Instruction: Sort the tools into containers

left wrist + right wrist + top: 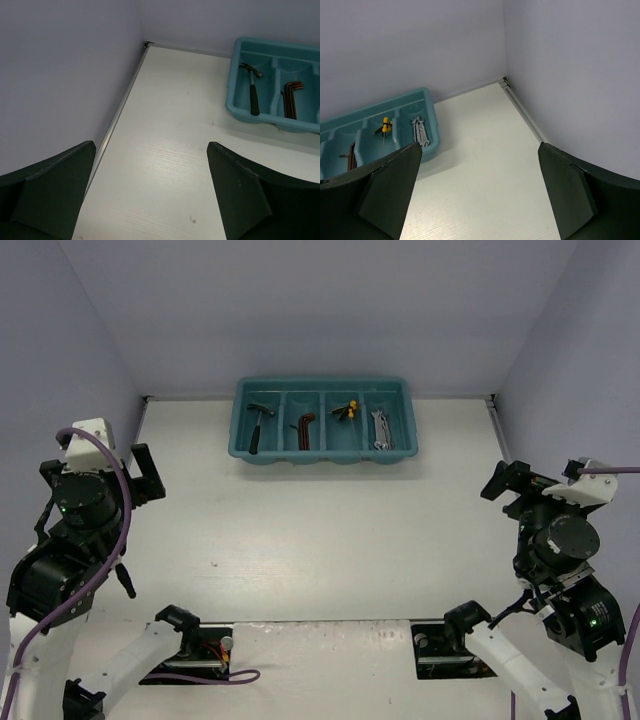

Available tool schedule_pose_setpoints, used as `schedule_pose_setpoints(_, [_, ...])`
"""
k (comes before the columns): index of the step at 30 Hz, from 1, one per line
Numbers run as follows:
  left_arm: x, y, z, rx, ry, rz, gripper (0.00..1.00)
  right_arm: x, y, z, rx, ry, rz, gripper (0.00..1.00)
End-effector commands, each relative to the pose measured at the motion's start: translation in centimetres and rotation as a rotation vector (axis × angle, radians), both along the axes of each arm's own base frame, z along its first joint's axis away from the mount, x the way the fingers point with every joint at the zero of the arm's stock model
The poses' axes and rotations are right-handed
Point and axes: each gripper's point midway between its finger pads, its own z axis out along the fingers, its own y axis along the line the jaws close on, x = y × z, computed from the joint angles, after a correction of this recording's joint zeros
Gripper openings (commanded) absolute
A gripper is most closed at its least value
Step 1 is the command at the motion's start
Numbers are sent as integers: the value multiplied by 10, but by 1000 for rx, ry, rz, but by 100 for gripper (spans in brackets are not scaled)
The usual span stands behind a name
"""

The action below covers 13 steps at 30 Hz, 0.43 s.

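The teal tray stands at the back middle of the table, its four containers side by side. From left to right they hold a black-handled hammer, reddish-brown hex keys, yellow-black T-handle drivers and silver wrenches. My left gripper hangs open at the table's left edge, far from the tray, with nothing between its fingers. At the right edge my right gripper is open and holds nothing. The left wrist view shows the hammer and hex keys. The right wrist view shows the drivers and wrenches.
Lilac walls close the table on the left, back and right, with a metal strip along the left wall's foot. Both arm bases and a purple cable sit at the near edge. White tabletop lies between the arms and the tray.
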Motion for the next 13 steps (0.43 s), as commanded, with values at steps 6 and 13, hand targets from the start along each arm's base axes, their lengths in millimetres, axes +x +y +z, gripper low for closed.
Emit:
schedule_pose_setpoints(6, [13,-17,5,-77,-32,-47,91,6,9,29,17,-71,46,100])
schedule_pose_setpoints(13, [14,-22,0,-92,-24,-71,91,9,10,37,1,-70,45,100])
